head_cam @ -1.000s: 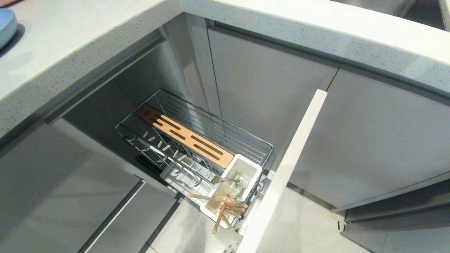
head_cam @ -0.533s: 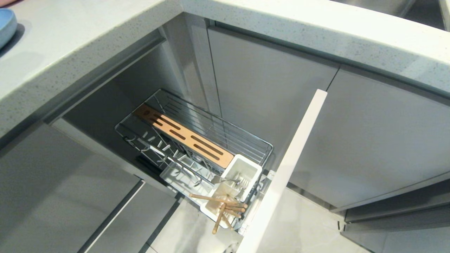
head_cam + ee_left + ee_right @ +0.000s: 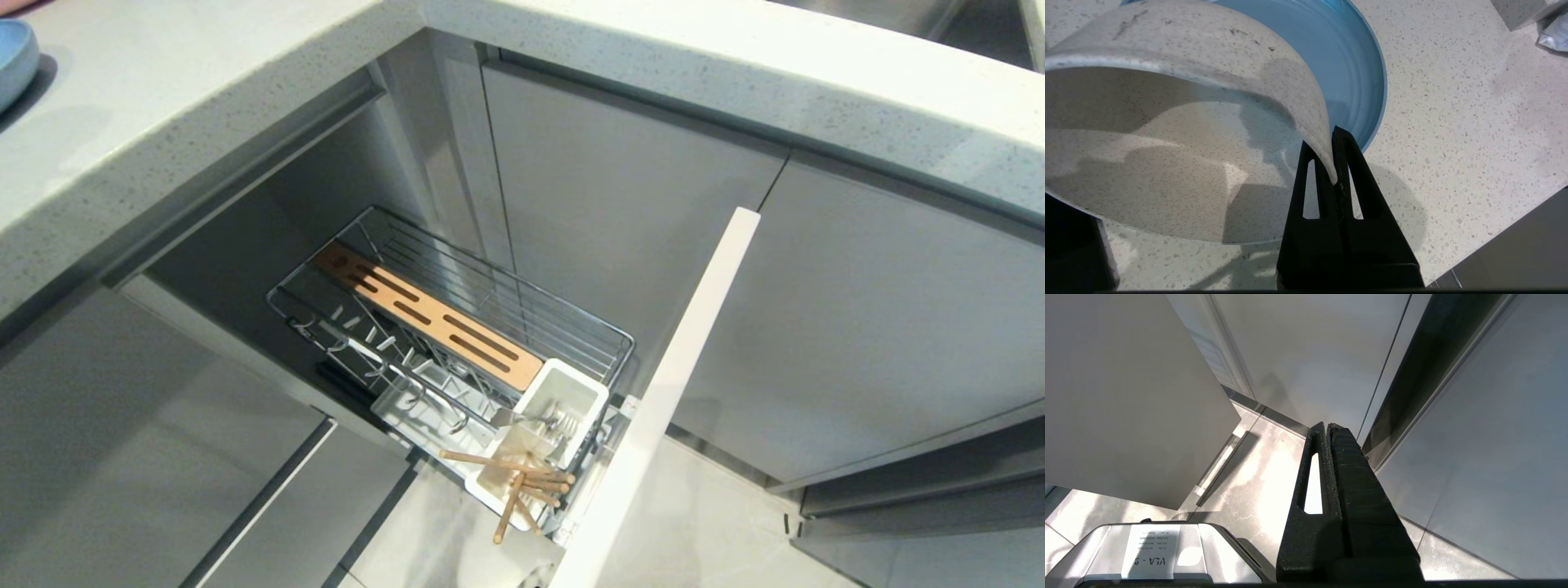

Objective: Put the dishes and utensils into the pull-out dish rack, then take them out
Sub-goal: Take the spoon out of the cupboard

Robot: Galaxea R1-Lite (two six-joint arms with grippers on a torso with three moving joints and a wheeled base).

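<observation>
Two grippers to follow, neither showing in the head view. Nearest in that view, low down, the chopsticks (image 3: 514, 490) poke out of the white utensil cup (image 3: 543, 441) at loose angles, their tips splayed over its near rim. In the cup's farther section the silver cutlery (image 3: 539, 420) lies, handles partly hidden. The cup sits at the front end of the pull-out dish rack (image 3: 457, 343), hard against the tall pale front panel (image 3: 678, 376), which stands edge-on to the right. Behind the cup the slotted wooden strip (image 3: 429, 318) runs along the chrome basket, with a row of upright prongs (image 3: 367, 339) beside it; no dish stands in them. Grey cabinet doors (image 3: 620, 212) close off the back, under the speckled countertop (image 3: 163, 106).

Up on that counter, in the left wrist view, the left gripper (image 3: 1334, 179) is pinching the rim of the white bowl (image 3: 1180, 134), one finger inside the wall and one outside. The bowl is tipped on its side, and just past it the light-blue plate (image 3: 1347, 69) lies flat on the counter.

The right gripper (image 3: 1327, 428) hangs low by the cabinets over the tiled floor (image 3: 1257, 465), fingers pressed together on nothing.
</observation>
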